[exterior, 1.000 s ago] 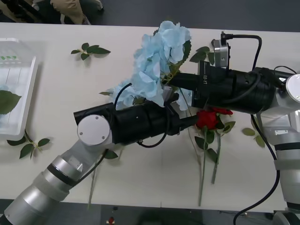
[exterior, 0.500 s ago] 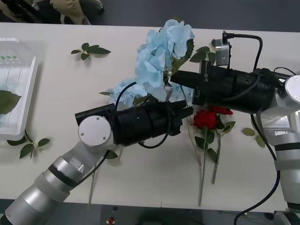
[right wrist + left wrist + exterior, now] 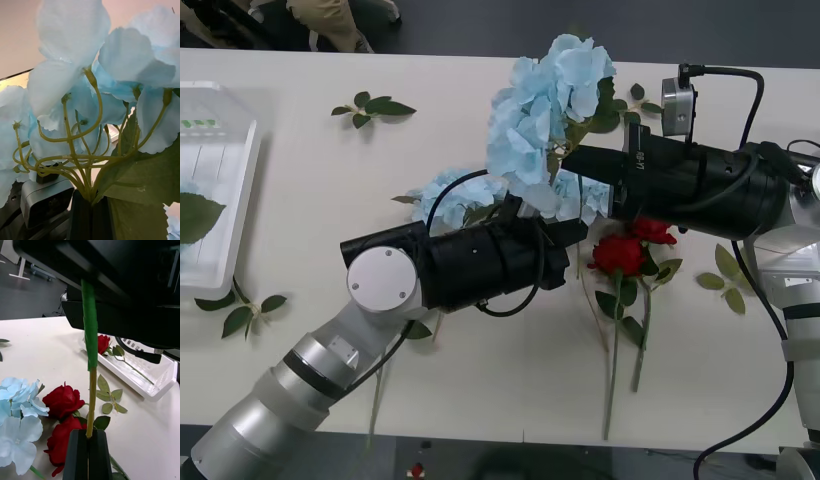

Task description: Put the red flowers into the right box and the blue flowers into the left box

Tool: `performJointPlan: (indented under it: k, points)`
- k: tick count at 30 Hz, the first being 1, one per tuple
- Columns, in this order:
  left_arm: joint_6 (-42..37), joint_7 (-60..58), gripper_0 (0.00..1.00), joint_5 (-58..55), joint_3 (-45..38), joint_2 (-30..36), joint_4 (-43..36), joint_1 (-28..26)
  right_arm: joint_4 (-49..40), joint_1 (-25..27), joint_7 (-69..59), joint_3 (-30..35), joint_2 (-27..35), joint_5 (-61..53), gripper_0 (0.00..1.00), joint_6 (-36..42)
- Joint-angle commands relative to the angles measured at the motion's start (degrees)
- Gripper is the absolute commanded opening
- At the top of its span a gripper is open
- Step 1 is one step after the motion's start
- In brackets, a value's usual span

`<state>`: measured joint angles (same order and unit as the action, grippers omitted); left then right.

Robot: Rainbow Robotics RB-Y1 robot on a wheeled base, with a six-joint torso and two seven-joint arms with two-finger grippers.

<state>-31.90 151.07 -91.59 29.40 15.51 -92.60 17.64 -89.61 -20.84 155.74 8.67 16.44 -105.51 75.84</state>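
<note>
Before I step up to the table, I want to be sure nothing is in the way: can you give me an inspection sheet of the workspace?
Surface: pale table, no spills seen.
Job's things: raised blue flower held above the table. Second blue flower and red flowers lie on it. Left box holds a leaf. Right box holds one red rose.
Clutter: loose leaf sprigs.
Pincers: right pincer shut on the raised blue flower's stem. Left pincer shut on a stem, apparently the same one.
Cables: black cable loops over the right wrist.
Surroundings: dark floor beyond the table.
</note>
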Motion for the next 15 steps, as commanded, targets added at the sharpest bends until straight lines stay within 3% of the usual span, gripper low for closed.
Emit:
performJointPlan:
  k: [1, 2, 3, 5, 9, 15]
  points:
    - [0.3, 2.3, 0.00, -0.6, 0.3, -1.0, -1.2, 2.1, -0.2, -1.7, -0.7, -0.2, 0.7, -0.8, 0.18, 0.2]
    - [0.3, 2.3, 0.00, -0.5, 0.3, -1.0, -1.2, 2.1, -0.2, -1.7, -0.7, -0.2, 0.7, -0.7, 0.44, 0.2]
    - [0.3, 2.4, 0.00, -0.5, 0.3, -1.0, -1.2, 2.1, -0.3, -1.7, -0.7, -0.2, 0.7, -0.5, 0.62, 0.2]
    - [0.3, 2.3, 0.00, -0.4, 0.3, -1.0, -1.2, 2.1, -0.2, -1.7, -0.7, -0.1, 0.7, 0.0, 0.82, 0.2]
    - [0.4, 2.3, 0.00, -0.3, 0.3, -1.0, -1.3, 2.1, -0.2, -1.7, -0.7, 0.2, 0.8, 0.4, 0.96, 0.4]
    - [0.4, 2.4, 0.00, -0.3, 0.3, -1.0, -1.2, 2.1, -0.3, -1.7, -0.7, 0.9, 0.8, 0.4, 1.00, 1.1]
